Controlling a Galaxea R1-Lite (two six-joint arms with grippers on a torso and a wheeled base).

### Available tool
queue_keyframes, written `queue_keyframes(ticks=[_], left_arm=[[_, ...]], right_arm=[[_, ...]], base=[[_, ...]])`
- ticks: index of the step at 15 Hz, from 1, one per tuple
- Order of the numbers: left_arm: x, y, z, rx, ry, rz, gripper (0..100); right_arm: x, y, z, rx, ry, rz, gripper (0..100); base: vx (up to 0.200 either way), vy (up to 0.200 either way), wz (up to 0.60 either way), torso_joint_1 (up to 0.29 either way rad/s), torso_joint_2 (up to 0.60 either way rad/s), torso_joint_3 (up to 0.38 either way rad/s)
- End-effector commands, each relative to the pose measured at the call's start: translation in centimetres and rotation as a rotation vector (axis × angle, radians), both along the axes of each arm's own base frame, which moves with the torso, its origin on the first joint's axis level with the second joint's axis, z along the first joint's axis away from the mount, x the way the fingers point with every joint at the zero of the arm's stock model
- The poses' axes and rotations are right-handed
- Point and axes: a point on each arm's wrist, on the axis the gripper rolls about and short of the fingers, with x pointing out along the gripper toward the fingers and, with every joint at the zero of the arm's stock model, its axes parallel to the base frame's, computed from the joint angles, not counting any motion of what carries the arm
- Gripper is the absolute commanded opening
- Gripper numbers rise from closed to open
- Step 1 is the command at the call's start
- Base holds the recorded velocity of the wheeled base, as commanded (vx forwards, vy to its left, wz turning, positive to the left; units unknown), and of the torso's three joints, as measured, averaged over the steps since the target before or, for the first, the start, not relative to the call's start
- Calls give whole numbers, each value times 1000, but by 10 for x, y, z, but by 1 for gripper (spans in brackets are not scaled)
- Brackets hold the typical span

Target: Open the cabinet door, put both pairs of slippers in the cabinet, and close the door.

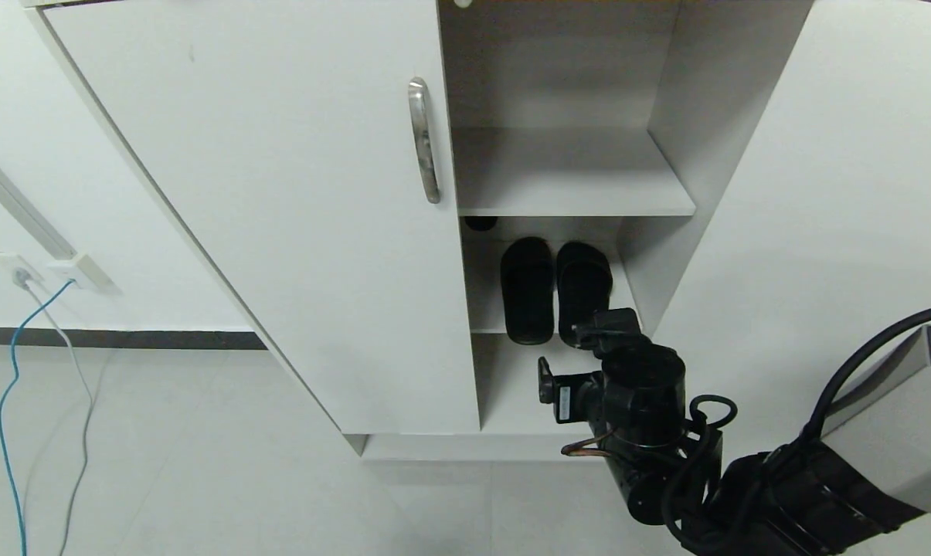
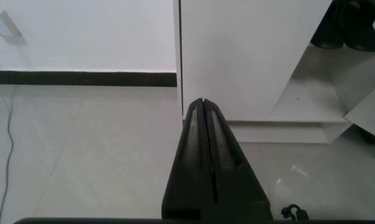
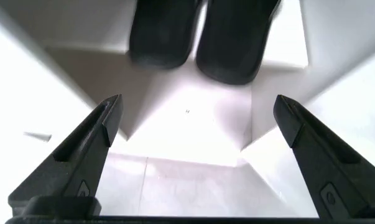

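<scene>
Here, 2 slippers (image 3: 227, 37) rest on a shelf (image 1: 480, 301) just beyond the spread right pincer (image 3: 198, 102).

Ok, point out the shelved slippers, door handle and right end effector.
slippers (image 1: 527, 289), head view, left slipper's middle.
door handle (image 1: 424, 139), head view, middle of the bar.
right end effector (image 3: 198, 102), right wrist view, midway between fingertips.

One cabinet (image 1: 666, 100), fitted with two doors: the closed door (image 1: 280, 216) and the open door (image 1: 836, 208). One door handle (image 1: 424, 140). Three shelf levels in the open bay: upper shelf (image 1: 565, 174), middle shelf (image 1: 482, 309), bottom board (image 1: 511, 394). Two black slippers (image 1: 527, 289) (image 1: 583, 286), making one pair. One further dark item (image 1: 480, 223), partly hidden, type undetermined. Two wall sockets (image 1: 18, 270) (image 1: 79, 270). Two cables: blue cable (image 1: 1, 401), grey cable (image 1: 89, 409). Two grippers: left gripper (image 2: 203, 106), right gripper (image 3: 198, 106).
</scene>
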Motion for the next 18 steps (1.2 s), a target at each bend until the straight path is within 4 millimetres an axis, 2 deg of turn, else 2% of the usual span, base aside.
queue_keyframes(ticks=[1, 7, 18], left_arm=[[0, 0, 0, 0, 1, 0, 0], [0, 0, 0, -2, 1, 3, 0], [0, 0, 0, -2, 3, 0, 0]], right_arm=[[-2, -1, -2, -8, 7, 3, 100], [-7, -3, -8, -24, 19, -1, 100], [-11, -5, -5, -15, 10, 2, 100]], base=[[0, 0, 0, 0, 0, 0], [0, 0, 0, 0, 0, 0], [0, 0, 0, 0, 0, 0]])
